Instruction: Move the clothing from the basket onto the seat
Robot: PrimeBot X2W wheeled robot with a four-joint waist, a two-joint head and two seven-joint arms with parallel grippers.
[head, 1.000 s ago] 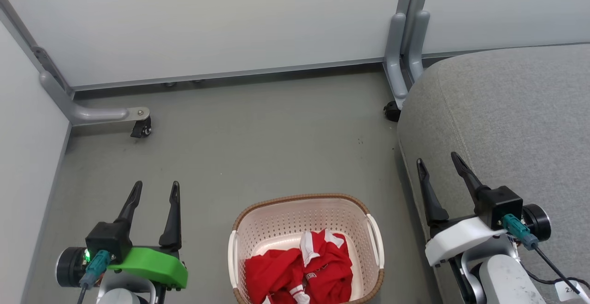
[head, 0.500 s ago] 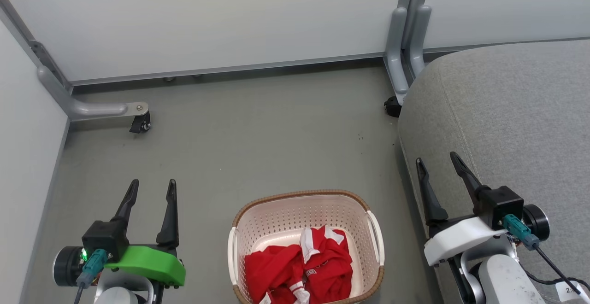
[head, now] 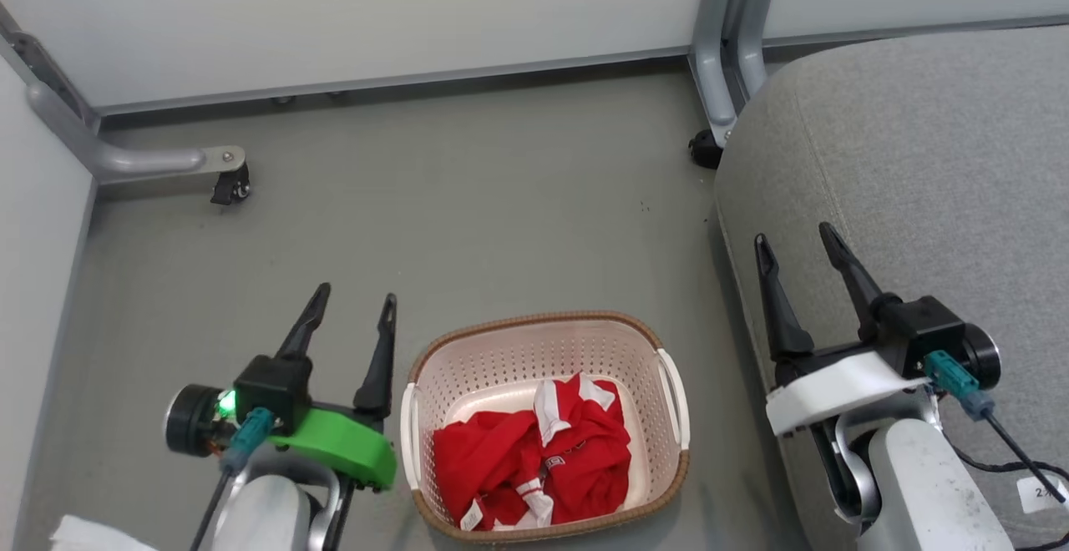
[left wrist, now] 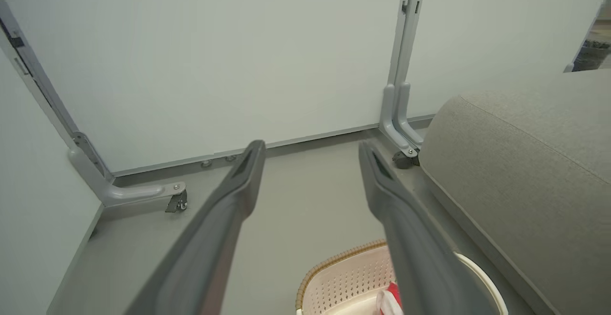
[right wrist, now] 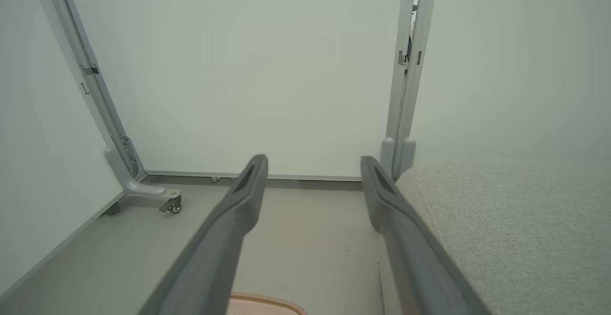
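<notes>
Starting at the left, how is the left gripper (head: 356, 294) held, and why there?

It is held high over the grey floor (head: 468, 200), just beside the left wall of the basket (head: 534, 319). Its two dark fingers are spread wide and nothing is between them. This is judged to be a staging position: the jaws are set apart so that cloth can be taken once the arm is swung over the rim.

And the basket itself?

It is set on the floor between the two arms, close to the robot's base. The clothing (head: 534, 459) is seen bunched in its bottom, red with white trim, crumpled toward the near side, with a bare patch of the bottom exposed at the far side. None of it is gripped or lifted, so the task is judged to be at its very start.

What is seen at the right?

The right gripper (head: 793, 234) is held alongside the left edge of the seat (head: 919, 159), its fingers likewise parted and empty. The seat is placed near the basket, with a strip of floor between them, so a short carry to the right is expected.

What is called for next?

A reach down into the basket is called for — most likely by the left arm, since it is nearest the heap. Because the fabric is soft and tangled, both garments may be dragged up together, or a fold may be snagged on the rim.
</notes>
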